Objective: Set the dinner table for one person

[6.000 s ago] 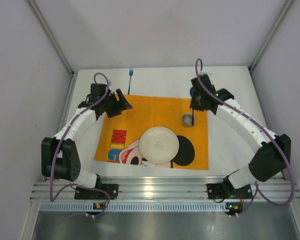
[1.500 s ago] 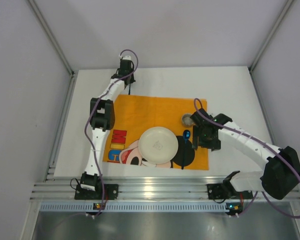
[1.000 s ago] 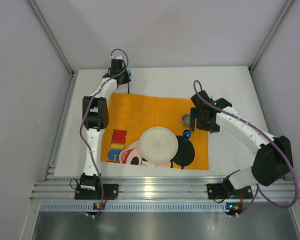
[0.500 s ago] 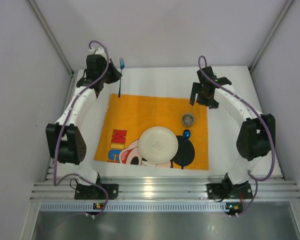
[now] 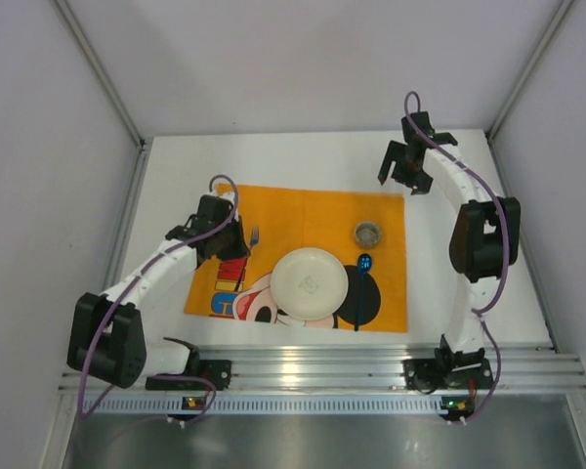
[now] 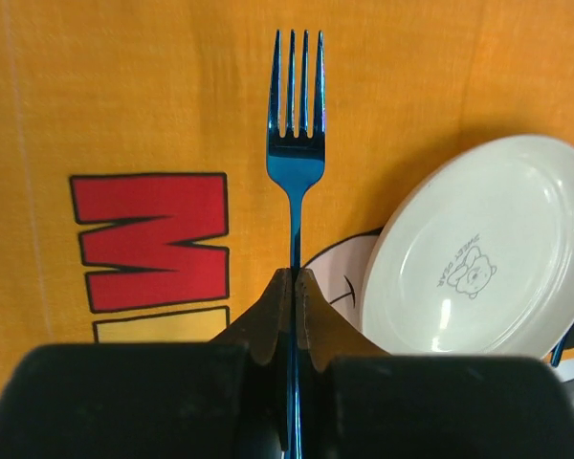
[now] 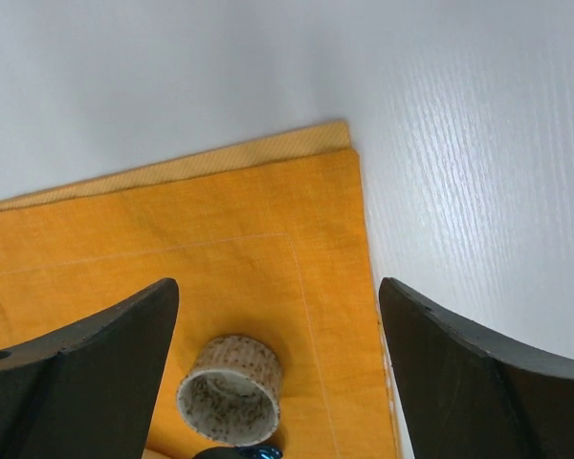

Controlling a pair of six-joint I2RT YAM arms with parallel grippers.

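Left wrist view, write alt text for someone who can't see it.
The left gripper is shut on the handle of a blue fork, tines pointing away, over an orange placemat. A white plate lies on the placemat to the fork's right.

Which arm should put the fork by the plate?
Left. The left gripper is shut on the blue metal fork, above the orange placemat beside the round white plate. The right gripper is open, empty, far back.
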